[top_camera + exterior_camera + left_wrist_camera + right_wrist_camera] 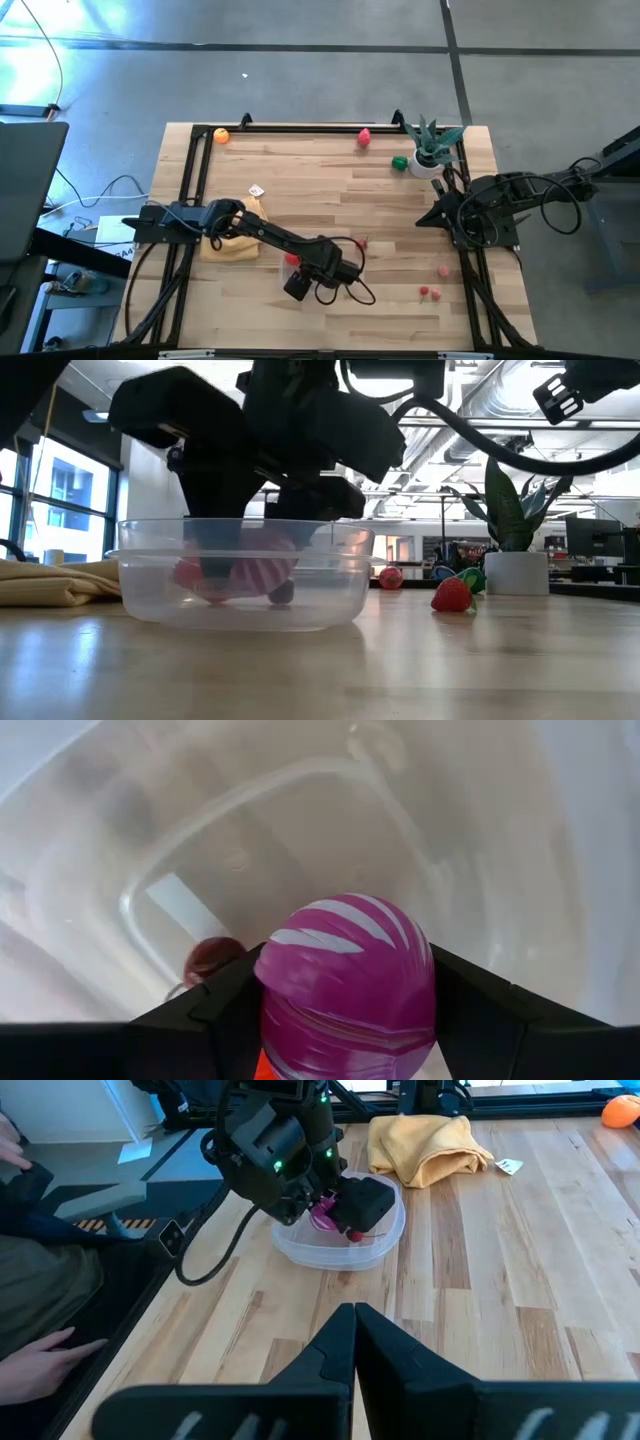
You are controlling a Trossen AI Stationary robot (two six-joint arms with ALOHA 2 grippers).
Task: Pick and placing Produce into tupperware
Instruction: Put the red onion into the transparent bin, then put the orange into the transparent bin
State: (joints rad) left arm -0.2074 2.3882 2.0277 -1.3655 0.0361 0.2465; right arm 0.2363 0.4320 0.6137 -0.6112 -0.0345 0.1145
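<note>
Left gripper [345, 1020] inside the tupperware [150, 595], fingers pinching a magenta-purple striped produce piece [345, 985]; right gripper [354, 1342] pressed together, parked at table's right edge.

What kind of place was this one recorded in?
Probably an open office or lab. The low view shows exposed ceiling ducts and tall windows behind the wooden table, and the high view shows a bare concrete floor.
</note>
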